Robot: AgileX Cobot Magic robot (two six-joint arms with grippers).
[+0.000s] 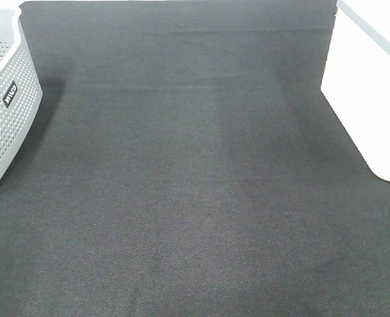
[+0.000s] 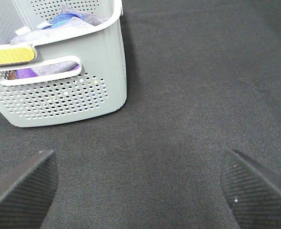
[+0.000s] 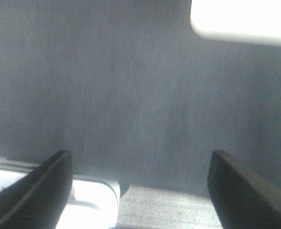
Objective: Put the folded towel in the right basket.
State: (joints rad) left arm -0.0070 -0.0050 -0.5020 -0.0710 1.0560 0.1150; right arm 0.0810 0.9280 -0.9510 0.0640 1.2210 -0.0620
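Observation:
No folded towel shows on the dark table (image 1: 195, 198) in any view. The right basket (image 1: 370, 92) is white and stands at the table's right edge; I cannot see inside it. A white rounded edge (image 3: 240, 19) in the right wrist view looks like part of it. My left gripper (image 2: 140, 176) is open and empty above the table, facing the grey basket. My right gripper (image 3: 140, 176) is open and empty above the table. Neither gripper shows in the exterior high view.
A grey perforated basket (image 1: 3, 99) stands at the table's left edge. In the left wrist view this basket (image 2: 59, 90) holds blue and purple cloths (image 2: 71, 16). A white object (image 3: 83, 200) that I cannot identify lies near my right gripper's finger.

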